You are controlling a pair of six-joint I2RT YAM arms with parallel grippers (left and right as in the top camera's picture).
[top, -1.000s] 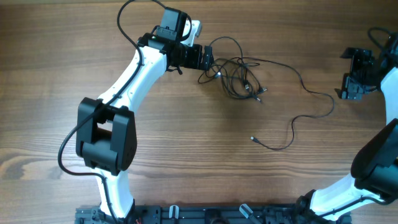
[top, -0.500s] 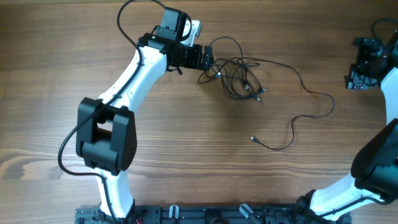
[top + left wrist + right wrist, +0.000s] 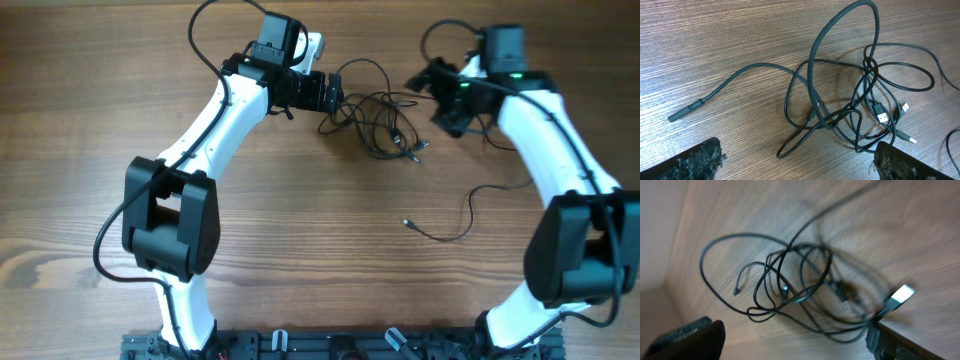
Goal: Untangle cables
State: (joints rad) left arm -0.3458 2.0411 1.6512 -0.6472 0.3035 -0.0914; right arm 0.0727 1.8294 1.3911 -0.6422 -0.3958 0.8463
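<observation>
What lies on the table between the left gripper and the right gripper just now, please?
The tangled cables lie there, between the left gripper and the right gripper. The overhead view shows this most plainly.

Thin black cables (image 3: pixel 383 126) lie tangled in loose loops near the middle of the counter's (image 3: pixel 300 260) far edge. One strand trails toward the near edge, ending in a small plug (image 3: pixel 406 223).
</observation>
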